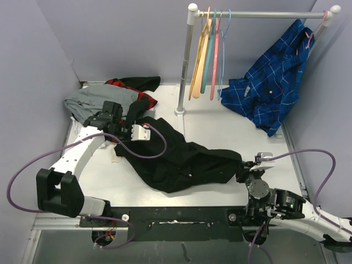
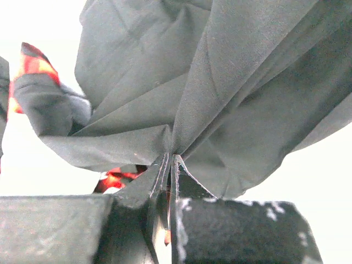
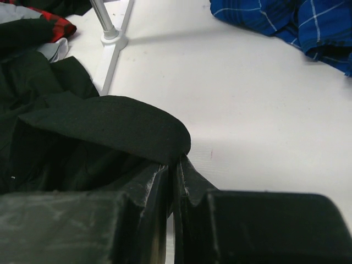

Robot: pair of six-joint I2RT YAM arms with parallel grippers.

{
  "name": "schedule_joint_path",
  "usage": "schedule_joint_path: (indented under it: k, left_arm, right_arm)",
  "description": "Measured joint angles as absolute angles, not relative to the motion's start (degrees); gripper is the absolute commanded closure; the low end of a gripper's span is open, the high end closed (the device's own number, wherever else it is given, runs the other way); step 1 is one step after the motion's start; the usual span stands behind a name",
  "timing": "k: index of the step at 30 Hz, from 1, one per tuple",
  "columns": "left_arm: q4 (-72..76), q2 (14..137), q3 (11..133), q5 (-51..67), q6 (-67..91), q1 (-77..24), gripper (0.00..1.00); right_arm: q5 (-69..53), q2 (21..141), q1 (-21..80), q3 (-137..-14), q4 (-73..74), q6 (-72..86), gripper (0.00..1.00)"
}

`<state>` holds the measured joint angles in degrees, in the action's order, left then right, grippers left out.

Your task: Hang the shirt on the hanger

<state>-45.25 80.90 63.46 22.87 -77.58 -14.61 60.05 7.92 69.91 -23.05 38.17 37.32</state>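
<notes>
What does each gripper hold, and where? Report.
Both hold the black shirt: the left gripper pinches a bunched fold, the right gripper a rounded edge at its right end.

Right tool (image 3: pixel 172 165) pinches a rounded fold of the black shirt (image 3: pixel 104 124) on the desk (image 3: pixel 247 110); blue plaid shirt (image 3: pixel 286 19) beyond

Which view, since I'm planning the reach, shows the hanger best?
Top external: the hanger hangs on the rack. Neither wrist view shows it; they face the shirt.
</notes>
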Motion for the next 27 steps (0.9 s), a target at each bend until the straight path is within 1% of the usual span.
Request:
schedule_joint_path:
  k: [4, 7, 12, 14, 20, 22, 26, 27]
  left_arm:
    - [-47.6, 78.1, 64.9, 24.9, -78.7, -11.5, 1.00]
    - [-50.2, 77.6, 68.1, 26.2, -78.7, -9.9, 1.00]
    - [-53.5, 76.1, 74.3, 28.2, -77.8, -9.2, 1.00]
    - [-55.1, 75.0, 76.4, 28.8, -77.1, -9.1, 1.00]
    - [-57.7, 73.5, 82.8, 28.7, -75.5, -5.9, 1.00]
    - [-56.7, 72.9, 84.5, 28.9, -74.9, -3.1, 1.00]
    - [-51.9, 69.3, 85.3, 31.7, -73.2, 6.9, 1.00]
    - [-51.1, 68.4, 85.6, 32.7, -72.3, 9.3, 0.93]
  right_arm:
    - [60.7, 7.1, 69.9, -24.8, 38.1, 34.3, 1.00]
    - [61.1, 6.7, 69.9, -27.1, 37.4, 31.4, 1.00]
    - [58.6, 9.0, 69.9, -30.5, 30.5, 22.1, 1.00]
    - [56.2, 12.5, 69.9, -32.7, 27.0, 17.7, 1.00]
    - [46.7, 29.7, 69.9, -45.5, 15.7, 0.6, 1.00]
    - [44.1, 35.0, 69.9, -50.6, 11.9, -5.9, 1.00]
    - [40.8, 42.7, 69.9, -60.0, 6.0, -16.2, 1.00]
    - [40.1, 44.2, 69.9, -62.2, 5.1, -18.1, 1.00]
